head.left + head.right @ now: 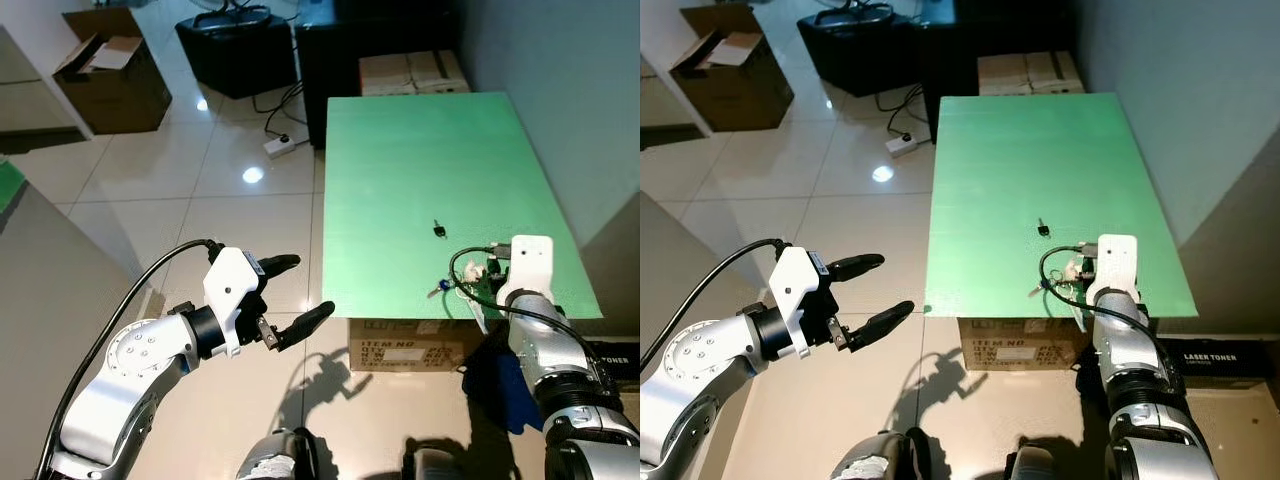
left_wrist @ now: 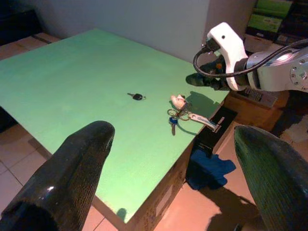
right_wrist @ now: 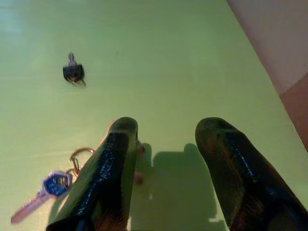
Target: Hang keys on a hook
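1. Risk: could push the keys [image 2: 183, 111] off the near edge of the green worktop [image 1: 420, 150]. Lying close to that edge, and a bump from the right tool [image 3: 166, 159] would do it.
2. Risk: could close on nothing, or catch just the ring, with the bunch lying flat and a little to one side of the fingers.
3. Risk: could grab the wrong thing. One small black key [image 1: 438, 230] alone, farther in on the worktop.
4. Keys: a small bunch on a ring, one with a blue head, one long pale piece, one pinkish lump. Thin and flat, so hard to pinch.
5. Right tool: open partway, holding nothing, low over the worktop, just beside the keys.
6. Left tool [image 1: 290, 295]: open wide, holding nothing, out over the floor, well apart from the keys.
7. No hook to be made out here.
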